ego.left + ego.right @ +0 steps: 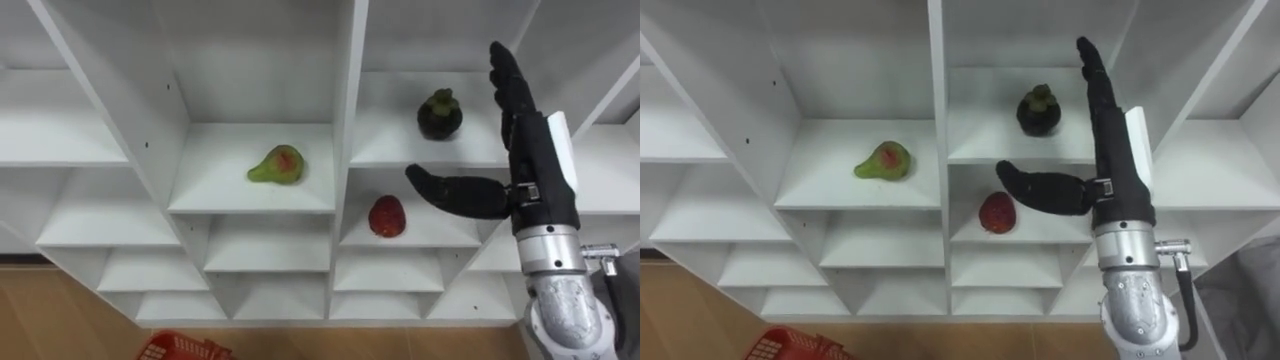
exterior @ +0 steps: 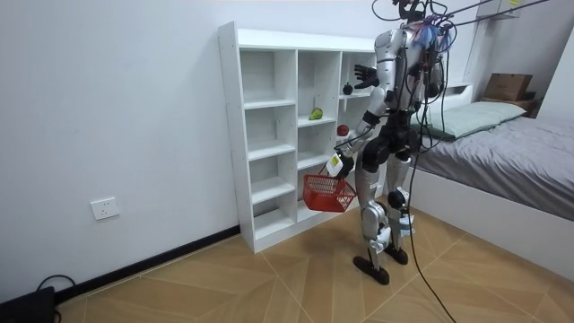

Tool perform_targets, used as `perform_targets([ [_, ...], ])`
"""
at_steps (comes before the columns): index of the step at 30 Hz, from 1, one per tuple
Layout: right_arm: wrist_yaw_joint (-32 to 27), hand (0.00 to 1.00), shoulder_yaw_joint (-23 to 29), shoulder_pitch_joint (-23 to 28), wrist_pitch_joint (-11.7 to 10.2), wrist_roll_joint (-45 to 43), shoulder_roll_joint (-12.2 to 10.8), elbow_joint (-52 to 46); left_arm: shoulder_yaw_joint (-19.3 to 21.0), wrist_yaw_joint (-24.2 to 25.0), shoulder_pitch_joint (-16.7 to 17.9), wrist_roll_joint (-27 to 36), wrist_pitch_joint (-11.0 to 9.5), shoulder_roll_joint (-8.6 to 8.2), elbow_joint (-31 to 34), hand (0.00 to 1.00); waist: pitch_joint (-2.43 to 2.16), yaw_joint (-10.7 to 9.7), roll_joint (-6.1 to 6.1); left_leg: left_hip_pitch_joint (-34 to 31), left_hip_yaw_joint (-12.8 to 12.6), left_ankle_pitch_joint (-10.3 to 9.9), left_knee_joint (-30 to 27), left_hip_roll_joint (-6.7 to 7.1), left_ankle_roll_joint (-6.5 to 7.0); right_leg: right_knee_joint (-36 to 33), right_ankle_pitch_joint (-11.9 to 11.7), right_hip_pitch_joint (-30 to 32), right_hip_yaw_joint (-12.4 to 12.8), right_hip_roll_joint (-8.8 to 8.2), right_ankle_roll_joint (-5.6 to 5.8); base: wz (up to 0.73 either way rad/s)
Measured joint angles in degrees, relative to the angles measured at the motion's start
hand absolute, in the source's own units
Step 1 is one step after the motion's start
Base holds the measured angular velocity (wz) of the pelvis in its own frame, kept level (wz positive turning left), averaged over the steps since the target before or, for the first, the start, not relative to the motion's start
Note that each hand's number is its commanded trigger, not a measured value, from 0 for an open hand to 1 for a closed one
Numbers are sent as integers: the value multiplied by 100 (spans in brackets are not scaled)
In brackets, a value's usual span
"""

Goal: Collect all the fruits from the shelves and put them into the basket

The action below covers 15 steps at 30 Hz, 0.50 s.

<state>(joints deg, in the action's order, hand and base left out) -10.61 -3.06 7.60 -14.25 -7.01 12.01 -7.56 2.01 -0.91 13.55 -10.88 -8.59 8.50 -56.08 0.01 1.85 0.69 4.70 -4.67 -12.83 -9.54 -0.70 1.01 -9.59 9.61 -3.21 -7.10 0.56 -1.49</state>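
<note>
The pear (image 1: 277, 165) is seated left of the closet's divider (image 1: 350, 120); right of it, the mangosteen (image 1: 439, 113) is shelved above the strawberry (image 1: 387, 216).

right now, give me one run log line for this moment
right hand open, raised beside mangosteen, apart | left hand holding red basket | pear, red fruit on shelves

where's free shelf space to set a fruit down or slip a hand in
Bare: the shelves left of the pear, and the rows under it and the red fruit. Crowded: right of the mangosteen, where the open right hand hovers.
</note>
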Motion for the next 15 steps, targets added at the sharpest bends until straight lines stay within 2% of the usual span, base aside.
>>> perform_targets([
  [5, -155, 0, 65, -259, 166, 146, 41, 85, 11, -20, -2, -5, 121, -4, 49, 100, 14, 31, 44, -2, 59, 28, 1, 29, 15, 2, 0, 2, -92, -36, 3, 7],
  [10, -358, 0, 223, -673, 165, 431, 63, 314, 8, -28, 16, -103, 191, -3, 48, 100, 31, 30, 67, 20, 71, 29, 1, 30, 16, 11, -1, -62, -118, -37, 4, 2],
  [15, -459, 0, 222, -752, 165, 708, 65, 314, 8, -105, 51, -103, 197, -5, 47, 100, 35, 31, 67, 30, 86, 30, 1, 28, 14, 15, 0, -85, -158, -38, 4, 2],
])
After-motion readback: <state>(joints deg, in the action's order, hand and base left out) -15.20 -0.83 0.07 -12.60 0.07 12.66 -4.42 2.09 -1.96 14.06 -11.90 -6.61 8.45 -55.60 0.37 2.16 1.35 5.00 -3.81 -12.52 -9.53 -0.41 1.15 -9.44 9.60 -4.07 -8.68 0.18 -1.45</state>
